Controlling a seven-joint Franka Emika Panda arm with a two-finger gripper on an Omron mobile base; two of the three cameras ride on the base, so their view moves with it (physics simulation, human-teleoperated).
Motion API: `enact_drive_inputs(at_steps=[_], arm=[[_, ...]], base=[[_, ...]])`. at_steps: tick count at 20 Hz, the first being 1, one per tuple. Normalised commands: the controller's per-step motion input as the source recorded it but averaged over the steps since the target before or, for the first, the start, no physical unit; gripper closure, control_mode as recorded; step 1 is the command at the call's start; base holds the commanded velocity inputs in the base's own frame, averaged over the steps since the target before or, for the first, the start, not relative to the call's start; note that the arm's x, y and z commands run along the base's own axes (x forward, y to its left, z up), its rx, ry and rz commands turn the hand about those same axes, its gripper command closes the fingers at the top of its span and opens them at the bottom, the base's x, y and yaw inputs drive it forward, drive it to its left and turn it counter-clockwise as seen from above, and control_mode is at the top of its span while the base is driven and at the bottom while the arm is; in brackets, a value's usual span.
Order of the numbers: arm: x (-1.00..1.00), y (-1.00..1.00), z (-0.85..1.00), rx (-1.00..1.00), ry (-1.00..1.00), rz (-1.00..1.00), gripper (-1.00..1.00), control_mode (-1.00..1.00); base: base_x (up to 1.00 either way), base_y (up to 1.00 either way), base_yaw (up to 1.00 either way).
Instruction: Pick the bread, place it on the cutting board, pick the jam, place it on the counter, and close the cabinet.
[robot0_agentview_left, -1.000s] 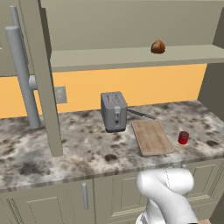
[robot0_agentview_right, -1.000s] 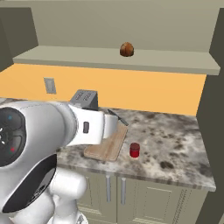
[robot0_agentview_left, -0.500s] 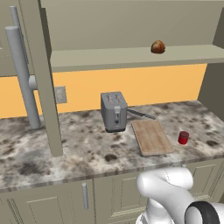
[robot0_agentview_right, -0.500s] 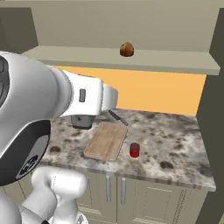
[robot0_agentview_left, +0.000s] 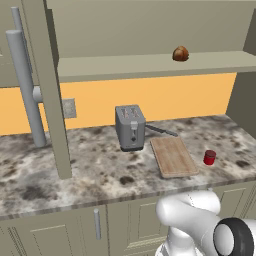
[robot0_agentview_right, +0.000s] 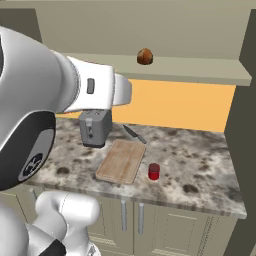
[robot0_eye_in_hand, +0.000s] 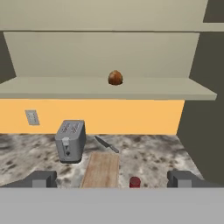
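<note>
The bread (robot0_agentview_left: 180, 53) (robot0_agentview_right: 145, 56) (robot0_eye_in_hand: 115, 78), a small glossy brown lump, sits on the lower shelf of the open cabinet (robot0_agentview_left: 125, 67). On the counter (robot0_agentview_left: 90, 170) lies the wooden cutting board (robot0_agentview_left: 173, 156) (robot0_agentview_right: 121, 161) (robot0_eye_in_hand: 101, 169) with nothing on it. The red jam (robot0_agentview_left: 209, 157) (robot0_agentview_right: 154, 171) (robot0_eye_in_hand: 134, 182) stands on the counter just right of the board. My gripper (robot0_eye_in_hand: 112, 179) is open and holds nothing. It hangs well back from the shelf, facing the bread from a distance.
A grey toaster (robot0_agentview_left: 131, 127) (robot0_agentview_right: 95, 126) (robot0_eye_in_hand: 70, 141) stands left of the board, with a knife (robot0_agentview_left: 161, 131) (robot0_eye_in_hand: 106, 144) behind the board. The cabinet's open door (robot0_agentview_left: 50, 85) with its long bar handle (robot0_agentview_left: 25, 85) juts out at the left. My white arm (robot0_agentview_right: 60, 90) crosses the left of the right base view.
My arm has swung upward and forward, uncovering the toaster and board in the right base view. Bread, jam and board have not moved.
</note>
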Motion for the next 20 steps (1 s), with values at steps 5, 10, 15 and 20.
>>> enact_drive_inputs(at_steps=[5, 10, 15, 20], arm=[[0.42, 0.03, 0.09, 0.00, 0.00, -0.01, -1.00, -1.00], [0.49, 0.00, 0.02, 0.00, 0.00, -0.02, -1.00, -1.00], [0.59, 0.01, 0.00, 0.00, 0.00, 0.00, -1.00, -1.00], [0.66, 0.14, -0.09, -0.01, 0.00, 0.00, -1.00, -1.00]], base=[[0.00, 0.00, 0.00], [0.00, 0.00, 0.00], [0.00, 0.00, 0.00], [0.00, 0.00, 0.00]])
